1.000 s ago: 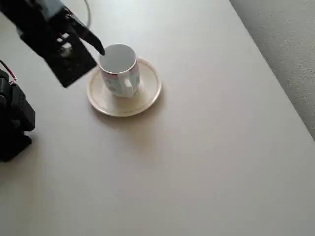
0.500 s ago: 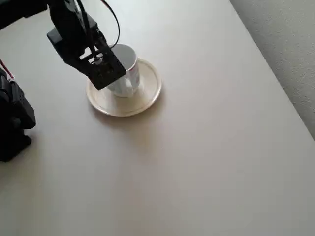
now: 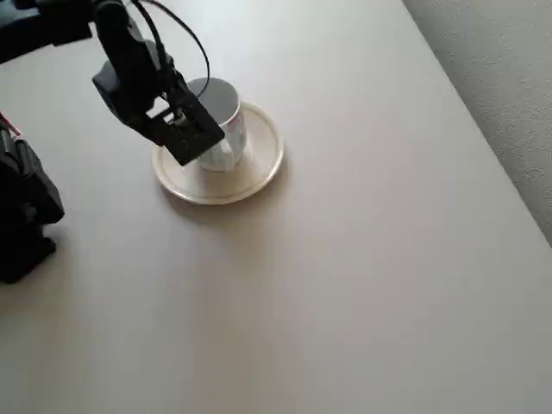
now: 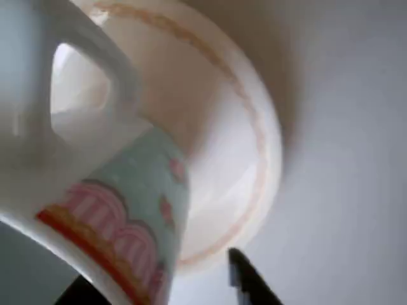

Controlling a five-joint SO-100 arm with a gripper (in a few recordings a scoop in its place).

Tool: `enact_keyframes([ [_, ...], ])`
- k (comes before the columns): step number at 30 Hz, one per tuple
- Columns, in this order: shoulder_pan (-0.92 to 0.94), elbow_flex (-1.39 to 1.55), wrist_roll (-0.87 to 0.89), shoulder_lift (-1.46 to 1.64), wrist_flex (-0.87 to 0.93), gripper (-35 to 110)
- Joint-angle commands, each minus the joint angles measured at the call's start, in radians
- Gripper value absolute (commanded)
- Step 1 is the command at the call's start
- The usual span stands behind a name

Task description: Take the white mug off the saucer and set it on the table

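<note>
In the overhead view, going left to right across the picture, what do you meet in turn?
Arm base at the left edge → claw over the white mug, which stands on the saucer → bare table → table edge, then grey floor at the right.

white mug (image 3: 226, 129) — left side hidden by pincer (image 3: 197, 138) | wrist view blurred, mug cropped

Overhead view looks down on table (image 3: 345, 259); wrist view close; both share saucer (image 3: 259, 164).
</note>
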Motion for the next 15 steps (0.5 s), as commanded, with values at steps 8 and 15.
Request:
enact_keyframes([
  [8,0.012,0.003,-0.014,-0.087,-0.127,16],
  [15,0.02,0.003,-0.017,-0.17,-0.179,13],
])
